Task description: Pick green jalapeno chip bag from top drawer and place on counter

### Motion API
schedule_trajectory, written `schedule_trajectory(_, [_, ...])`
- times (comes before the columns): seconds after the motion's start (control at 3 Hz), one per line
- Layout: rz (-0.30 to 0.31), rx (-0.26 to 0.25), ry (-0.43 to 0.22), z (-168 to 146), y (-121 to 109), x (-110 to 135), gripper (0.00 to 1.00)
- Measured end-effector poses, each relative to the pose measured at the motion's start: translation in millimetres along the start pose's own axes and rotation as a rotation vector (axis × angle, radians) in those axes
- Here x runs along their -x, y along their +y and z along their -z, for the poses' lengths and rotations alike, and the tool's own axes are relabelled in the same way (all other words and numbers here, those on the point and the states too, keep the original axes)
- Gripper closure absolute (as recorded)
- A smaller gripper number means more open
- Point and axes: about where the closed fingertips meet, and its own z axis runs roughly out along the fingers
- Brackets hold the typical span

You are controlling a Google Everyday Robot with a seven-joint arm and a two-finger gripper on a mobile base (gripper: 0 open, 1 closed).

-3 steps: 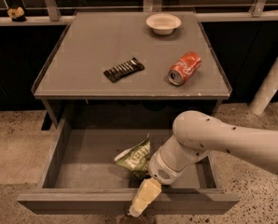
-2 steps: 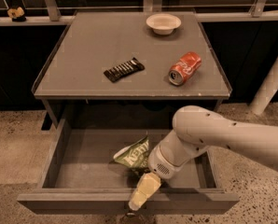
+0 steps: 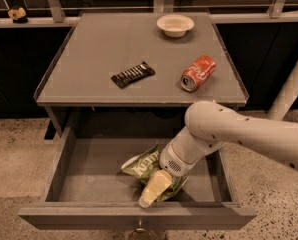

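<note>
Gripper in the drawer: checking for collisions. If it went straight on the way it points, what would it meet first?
Probably the green jalapeno chip bag, which the gripper overlaps inside the top drawer; it may already touch, depth being unclear. Beneath that, the drawer floor.

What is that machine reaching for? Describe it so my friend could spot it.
Start at the grey cabinet's open top drawer, below the counter. The green jalapeno chip bag lies near the drawer's front, with the gripper right over it. Crumpled and green, it is alone in the drawer, unlike the dark candy bar and red can up top.
</note>
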Motion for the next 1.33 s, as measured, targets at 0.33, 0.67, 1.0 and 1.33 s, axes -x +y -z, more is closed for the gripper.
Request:
schedule_trajectory(0.33, [-0.052, -0.044, -0.070, -23.0, -2.8, -12.6, 0.00])
schedule_trajectory(0.67, [-0.056, -0.051, -0.077, -22.6, -1.8, -12.7, 0.00])
schedule_trajectory(1.0, [-0.057, -0.053, -0.080, -23.0, -0.4, -12.2, 0.00])
schedule_trajectory(1.33, [-0.054, -0.052, -0.075, -24.3, 2.7, -9.0, 0.00])
